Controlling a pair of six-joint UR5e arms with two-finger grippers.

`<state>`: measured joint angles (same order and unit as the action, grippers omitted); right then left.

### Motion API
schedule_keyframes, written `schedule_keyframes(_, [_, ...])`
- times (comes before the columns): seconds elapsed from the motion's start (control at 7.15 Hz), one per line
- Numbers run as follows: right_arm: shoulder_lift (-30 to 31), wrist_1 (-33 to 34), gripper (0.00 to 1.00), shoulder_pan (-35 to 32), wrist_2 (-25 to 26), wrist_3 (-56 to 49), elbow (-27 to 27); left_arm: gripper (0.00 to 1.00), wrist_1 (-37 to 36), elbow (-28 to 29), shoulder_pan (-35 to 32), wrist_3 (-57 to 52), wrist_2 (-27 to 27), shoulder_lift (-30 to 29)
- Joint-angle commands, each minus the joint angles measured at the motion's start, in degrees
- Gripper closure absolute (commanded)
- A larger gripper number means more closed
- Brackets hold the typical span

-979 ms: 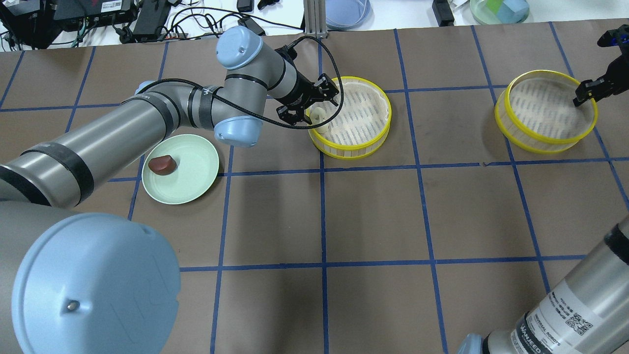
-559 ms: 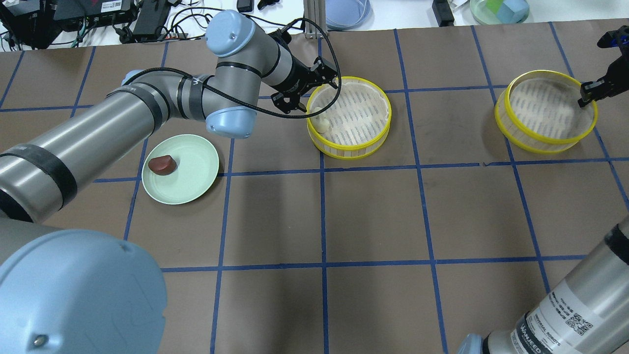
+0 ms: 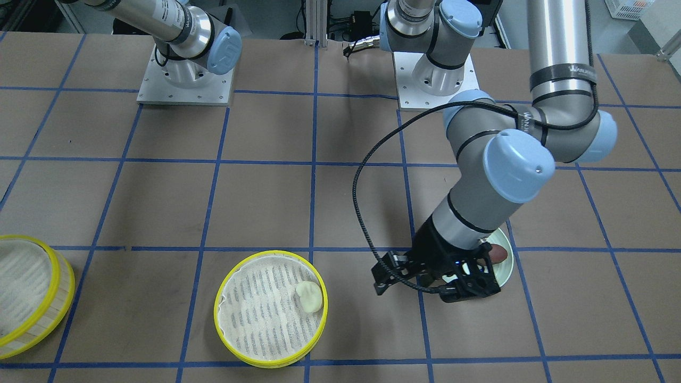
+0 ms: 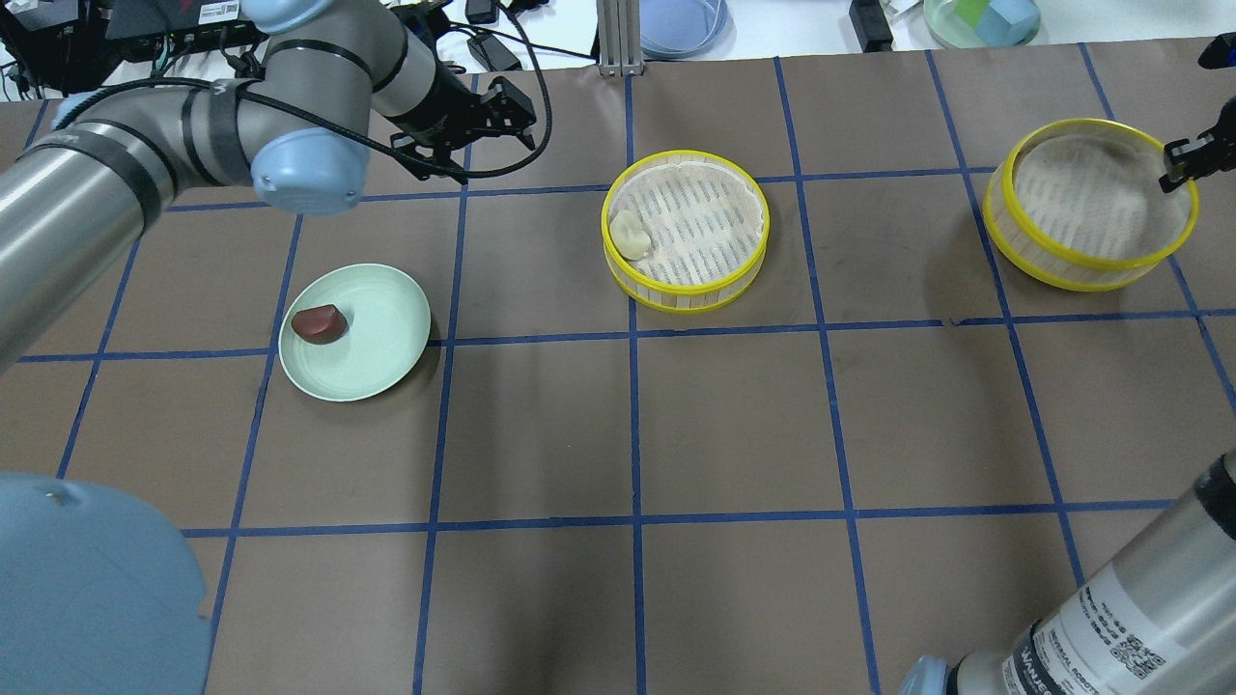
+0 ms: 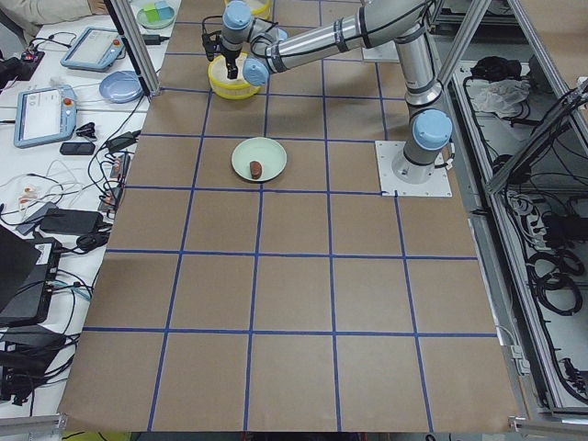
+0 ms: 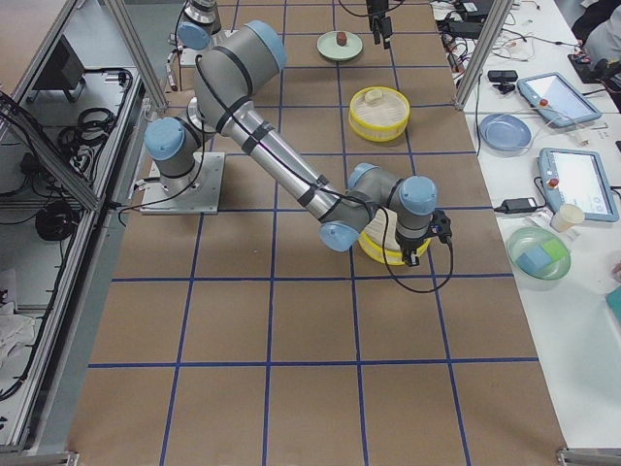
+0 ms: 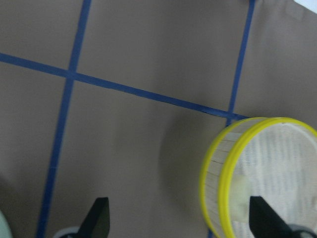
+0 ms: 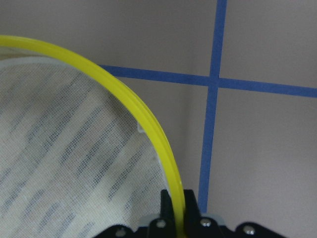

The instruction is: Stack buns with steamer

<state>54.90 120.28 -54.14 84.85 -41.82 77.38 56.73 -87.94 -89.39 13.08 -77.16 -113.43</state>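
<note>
Left gripper [image 7: 178, 208] over tabletop [image 4: 734, 425], jaws wide and empty, cream bun [image 4: 629, 235] inside middle tray [image 4: 686, 290], brown bun [image 4: 320, 323] on plate [image 4: 386, 338], right gripper [image 8: 177, 198], jaws nipping rim of second tray [image 4: 1043, 261]

The cream bun [image 4: 628, 235] is seen inside the middle steamer [image 4: 715, 282], against its left wall. The brown bun [image 4: 320, 323] is borne by the plate [image 4: 386, 372]. The right steamer [image 4: 1062, 268] is pinched at its rim by the right gripper [image 4: 1180, 159], and the left gripper [image 4: 494, 143] is held spread above bare table.

Left arm [image 4: 106, 193], right arm [image 4: 1188, 541]: silver-grey tubes, pale blue joint caps, black bands. Left gripper [image 7: 181, 218]: black; black cable [image 3: 355, 181] looped behind it. Right arm: white printed label [image 4: 1110, 618].
</note>
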Motion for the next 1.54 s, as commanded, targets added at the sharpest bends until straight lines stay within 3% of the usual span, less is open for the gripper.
schedule_keyframes(0.0, [6.06,-2.07,1.00,-3.57,-0.56,4.61,2.93,0.00,8.19,-0.82,6.74,-9.54,-11.42,1.37])
schedule_keyframes(0.56, [14.87,-3.20,1.00,-20.43,0.41,28.12,8.48,0.00,8.93,-7.93,12.99,-23.84,-13.90,-0.91])
schedule_keyframes(0.84, [14.79,-1.03,1.00,-31.57,2.06,44.29,11.38,0.01,8.84,-8.03,13.54,-24.94,-13.64,-2.93])
schedule_keyframes(0.98, [13.84,2.12,1.00,-37.38,5.82,52.20,11.48,0.02,8.84,-8.03,13.54,-25.29,-13.81,-3.46])
schedule_keyframes(1.4, [7.96,4.51,1.00,-39.46,6.56,60.25,11.48,0.10,8.14,-8.03,13.54,-25.64,-13.98,-5.22])
